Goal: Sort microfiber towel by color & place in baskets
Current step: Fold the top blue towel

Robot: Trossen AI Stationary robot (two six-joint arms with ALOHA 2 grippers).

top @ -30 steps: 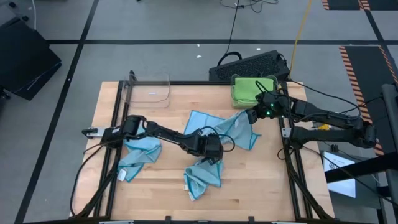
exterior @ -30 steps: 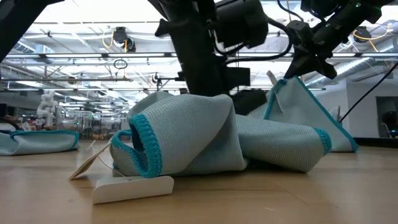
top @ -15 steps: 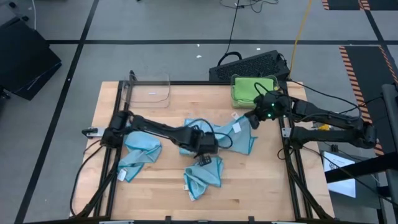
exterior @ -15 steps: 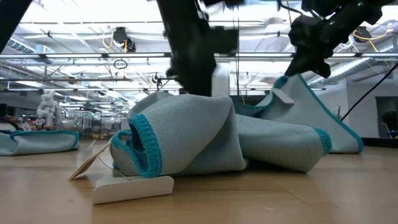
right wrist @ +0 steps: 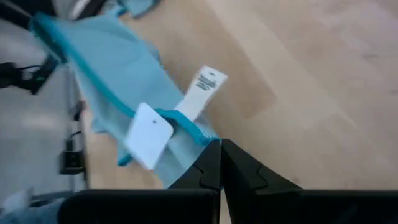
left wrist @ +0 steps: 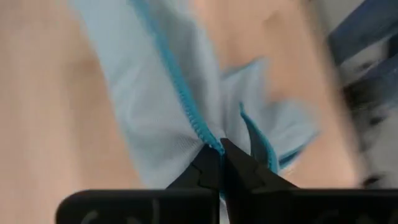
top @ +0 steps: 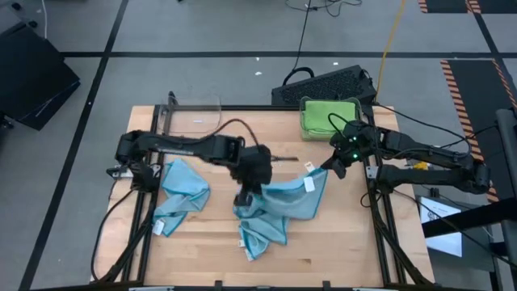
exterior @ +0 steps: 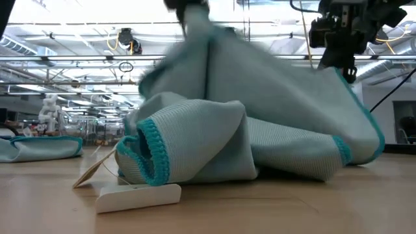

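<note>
1. Over the middle of the wooden table [top: 202, 242], the left gripper [top: 242, 199] is pinched shut on the teal-stitched edge of a light blue microfiber towel [top: 287, 198], which its wrist view shows caught between the dark fingertips [left wrist: 208, 171].
2. Just right of centre, the right gripper [top: 329, 168] is closed on another corner of the same light blue towel, next to its white tags [right wrist: 180, 115].
3. Between the two grippers that towel hangs as a raised sheet; in the low view it spreads wide above the table.
4. Beneath it, toward the near edge, a second light blue towel [top: 260, 233] lies crumpled on the wood; the low view shows its rolled fold with teal hem [exterior: 188, 146] and a white label [exterior: 138, 195] flat on the table in front of it.
5. On the left part of the table a third light blue towel [top: 179, 198] lies bunched, well apart from the held one.
6. At the far right corner, a clear basket [top: 329, 103] holds a folded green towel [top: 327, 117].
7. At the far left corner, a second clear basket [top: 194, 115] stands on the table edge, with no cloth visible in it.
8. Beyond the table's far edge, a black keyboard [top: 323, 82] lies on the floor.
</note>
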